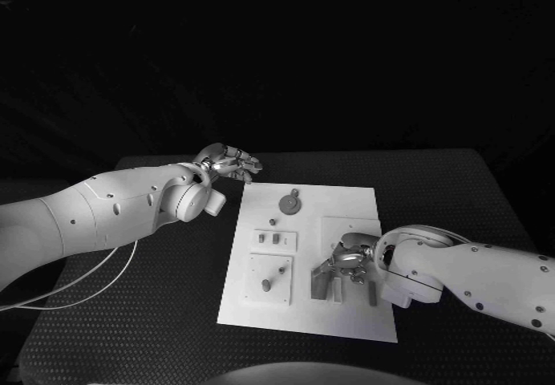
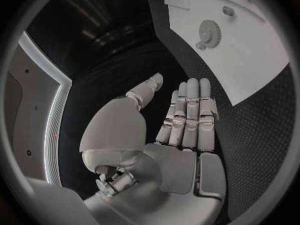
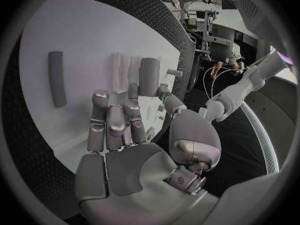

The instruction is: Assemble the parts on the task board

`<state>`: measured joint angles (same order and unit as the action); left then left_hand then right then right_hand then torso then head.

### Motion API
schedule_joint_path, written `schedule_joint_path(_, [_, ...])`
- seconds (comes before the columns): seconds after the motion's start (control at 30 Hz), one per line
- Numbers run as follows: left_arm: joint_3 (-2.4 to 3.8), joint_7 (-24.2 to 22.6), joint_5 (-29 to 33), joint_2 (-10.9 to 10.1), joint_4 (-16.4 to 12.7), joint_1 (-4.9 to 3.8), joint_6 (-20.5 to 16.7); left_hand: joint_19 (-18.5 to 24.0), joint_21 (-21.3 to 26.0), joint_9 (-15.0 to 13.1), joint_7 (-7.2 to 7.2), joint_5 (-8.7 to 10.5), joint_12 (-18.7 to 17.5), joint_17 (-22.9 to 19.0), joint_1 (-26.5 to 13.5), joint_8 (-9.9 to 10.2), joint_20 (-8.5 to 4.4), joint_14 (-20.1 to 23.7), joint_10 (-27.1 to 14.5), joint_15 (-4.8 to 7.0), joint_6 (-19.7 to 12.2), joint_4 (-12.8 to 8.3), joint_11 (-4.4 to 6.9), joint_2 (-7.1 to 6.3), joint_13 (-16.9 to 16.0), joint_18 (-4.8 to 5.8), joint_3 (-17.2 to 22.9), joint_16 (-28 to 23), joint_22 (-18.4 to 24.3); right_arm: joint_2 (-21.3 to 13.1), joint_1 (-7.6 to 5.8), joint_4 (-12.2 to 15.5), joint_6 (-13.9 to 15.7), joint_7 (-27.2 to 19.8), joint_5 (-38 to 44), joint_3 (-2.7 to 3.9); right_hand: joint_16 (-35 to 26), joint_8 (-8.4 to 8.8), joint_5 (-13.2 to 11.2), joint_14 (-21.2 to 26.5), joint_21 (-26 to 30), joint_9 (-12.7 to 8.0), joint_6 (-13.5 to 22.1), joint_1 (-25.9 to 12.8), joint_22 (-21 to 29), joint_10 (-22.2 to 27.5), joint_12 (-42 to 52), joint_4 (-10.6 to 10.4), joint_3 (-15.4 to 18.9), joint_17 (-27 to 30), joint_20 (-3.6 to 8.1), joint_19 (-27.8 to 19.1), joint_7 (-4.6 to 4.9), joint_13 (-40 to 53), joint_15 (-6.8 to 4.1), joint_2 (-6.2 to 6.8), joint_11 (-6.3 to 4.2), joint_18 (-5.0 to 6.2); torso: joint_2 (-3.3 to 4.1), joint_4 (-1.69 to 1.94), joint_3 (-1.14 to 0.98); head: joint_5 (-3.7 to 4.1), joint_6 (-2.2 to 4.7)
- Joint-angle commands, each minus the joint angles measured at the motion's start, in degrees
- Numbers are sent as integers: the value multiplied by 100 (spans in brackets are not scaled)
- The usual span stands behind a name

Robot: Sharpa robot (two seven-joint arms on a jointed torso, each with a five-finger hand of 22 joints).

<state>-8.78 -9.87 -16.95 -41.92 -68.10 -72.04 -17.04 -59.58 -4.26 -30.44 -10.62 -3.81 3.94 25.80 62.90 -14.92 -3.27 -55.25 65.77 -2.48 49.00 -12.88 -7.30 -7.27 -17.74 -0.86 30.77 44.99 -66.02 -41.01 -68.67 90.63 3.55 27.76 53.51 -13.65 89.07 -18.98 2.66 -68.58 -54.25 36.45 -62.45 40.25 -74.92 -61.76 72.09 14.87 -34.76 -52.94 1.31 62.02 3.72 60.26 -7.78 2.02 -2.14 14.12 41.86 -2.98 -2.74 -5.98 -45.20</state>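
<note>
We've got the task board (image 1: 347, 200) sitting roughly mid-table on the black table (image 1: 463, 184), long side running away from the robot.

Left hand (image 1: 228, 163) is parked off the board, just past its far left corner, over bare table. In the left wrist view the left hand (image 2: 178, 122) is flat and open, fingers (image 2: 192, 110) straight and side by side, thumb out to the side, holding nothing.

Right hand (image 1: 343, 263) is over the near right part of the board, fingers pointing down toward the plate. In the right wrist view the right hand (image 3: 125, 135) has its fingers loosely curled above the white surface. A grey cylinder part (image 3: 149, 76) stands right at the thumb/fingertip area, but we can't tell if it's actually pinched or just next to the tips, so grip = unclear imo.

Parts on the board: a round gear-like disc (image 1: 290, 204) w/ a small tab near the far end, also seen in the left wrist view (image 2: 209, 32). Two small pegs (image 1: 273, 237) in a raised square pad on the left side, and two more in the pad nearer the robot. A grey bar (image 3: 56, 78) lies flat on the board beyond the right hand's fingers.
</note>
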Motion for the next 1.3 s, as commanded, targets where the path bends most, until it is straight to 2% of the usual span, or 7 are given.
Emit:
schedule_joint_path(0.03, [2,-4,23,9,-10,-6,99,4,26,6,-2,-32,-9,11,-43,-30,15,-16,-49,-11,-34,30,-13,-20,9,-77,-2,-22,-7,43,36,-2,-20,-209,-418,-14,25,-8,24,-21,-31,1,-38,741,-110,-13,35,158,-204,-12,-18,-12,6,-2,-5,-708,-22,88,0,-2,-6,-1,3])
schedule_joint_path(0.47, [0,34,23,9,-8,-6,128,11,28,9,-6,-32,-15,20,-36,-28,18,-10,-76,-15,-44,30,-24,-27,15,-76,-1,-31,-9,37,13,-157,-159,-272,-711,-4,31,-15,24,-28,-39,7,-55,757,-112,-14,45,162,-233,-27,-24,-12,1,4,-5,-711,-26,88,1,4,-5,-12,5])
schedule_joint_path(0.63, [-1,76,23,7,-10,-6,140,16,29,11,-10,-32,-17,25,-36,-25,20,-5,-93,-18,-54,32,-31,-32,19,-75,-1,-37,-11,38,-14,-214,-412,-264,-714,-2,35,-16,24,-22,-45,10,-60,776,-114,-11,50,169,-250,-21,-26,-12,-1,8,-6,-697,-28,88,3,6,2,-20,0])
schedule_joint_path(0.9, [-1,82,22,9,-9,-6,152,24,31,18,-23,-32,-18,34,-34,-12,24,3,-122,-22,-84,37,-42,-37,26,-75,-1,-48,-12,73,-23,-213,-621,-256,-656,3,41,-16,24,-18,-54,16,-64,815,-115,-6,56,175,-277,-24,-27,-16,-3,14,-8,-678,-30,88,-1,-3,-3,-32,-7])
schedule_joint_path(1.3, [-2,86,19,7,-11,-6,159,27,32,19,-24,-32,-17,38,-32,-12,25,5,-129,-23,-86,38,-44,-36,27,-75,0,-51,-13,127,-24,-168,-600,-278,-236,3,42,-13,23,11,-59,19,-62,826,-116,4,57,167,-281,11,-33,-25,0,18,-8,-645,-28,88,-1,-4,-3,-42,-23])
